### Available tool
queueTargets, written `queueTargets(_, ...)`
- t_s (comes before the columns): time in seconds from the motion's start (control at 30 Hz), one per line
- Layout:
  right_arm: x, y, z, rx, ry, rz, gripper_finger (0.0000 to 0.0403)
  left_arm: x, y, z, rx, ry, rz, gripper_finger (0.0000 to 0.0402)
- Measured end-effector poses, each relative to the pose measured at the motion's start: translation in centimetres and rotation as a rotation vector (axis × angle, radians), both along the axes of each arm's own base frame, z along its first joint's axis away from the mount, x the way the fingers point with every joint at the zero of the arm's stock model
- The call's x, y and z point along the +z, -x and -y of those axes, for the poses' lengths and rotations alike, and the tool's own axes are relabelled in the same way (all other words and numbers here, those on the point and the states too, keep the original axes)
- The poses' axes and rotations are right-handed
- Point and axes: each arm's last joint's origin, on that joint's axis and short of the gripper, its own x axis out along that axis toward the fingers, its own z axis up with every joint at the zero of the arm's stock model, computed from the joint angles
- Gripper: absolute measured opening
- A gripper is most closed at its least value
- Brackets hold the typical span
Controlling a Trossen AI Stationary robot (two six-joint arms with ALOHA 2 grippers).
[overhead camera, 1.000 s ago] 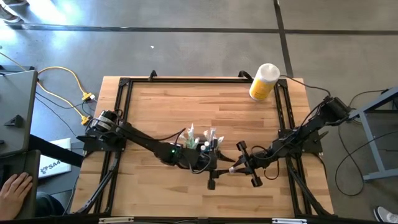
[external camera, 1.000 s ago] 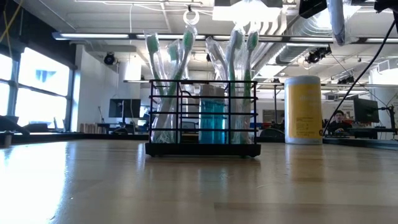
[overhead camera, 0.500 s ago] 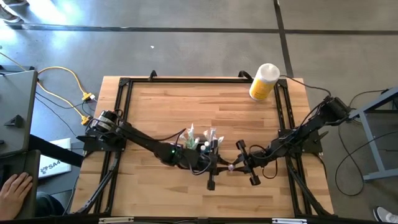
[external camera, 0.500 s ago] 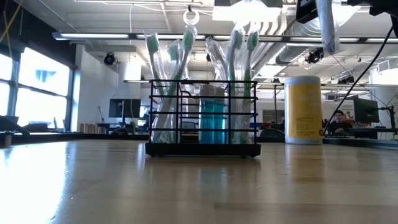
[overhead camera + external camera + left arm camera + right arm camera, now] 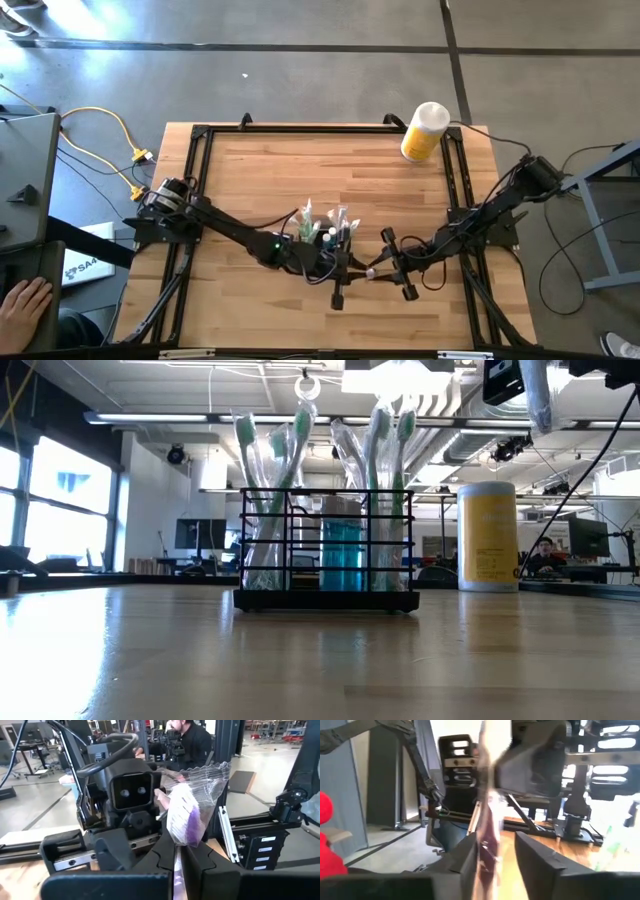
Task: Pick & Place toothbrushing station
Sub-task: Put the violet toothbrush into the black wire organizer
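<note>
The toothbrushing station (image 5: 322, 237), a black wire organiser, stands on its flat base on the wooden table and holds several wrapped toothbrushes; the low view shows it mid-table (image 5: 325, 550). Just right of it, my left gripper (image 5: 358, 268) is shut on a clear-wrapped toothbrush (image 5: 182, 815) with purple bristles. My right gripper (image 5: 378, 268) faces it from the right. Its fingers stand open on either side of the same toothbrush (image 5: 487, 810). I cannot tell whether one finger touches the wrap. My left gripper (image 5: 177, 855) pinches the wrapped toothbrush just below its bristle head (image 5: 176, 862) between its two fingers. The fingers come level from the table's left and lie across the brush. The brush stands roughly upright, lifted clear of the table, with its lower end hanging free (image 5: 535, 400).
A yellow bottle with a white cap (image 5: 425, 131) stands at the table's far right corner. Black rails (image 5: 195, 170) frame the tabletop. A person shows beyond the table (image 5: 192, 740), and a hand rests at the near left (image 5: 25, 300). Bare wood lies far and near of the organiser.
My left gripper has shut on the wrapped toothbrush, and my right gripper's fingers have parted from it. Both arms have kept their place. The brush's hanging end has swayed a little and stays clear of the table.
</note>
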Motion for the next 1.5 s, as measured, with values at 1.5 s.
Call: queueTargets(1.5,0.1,4.4,-2.6,-0.816,0.510,-0.097,0.0258,5.9,13.0,0.3,0.707,-0.049,-0.230,0.0002)
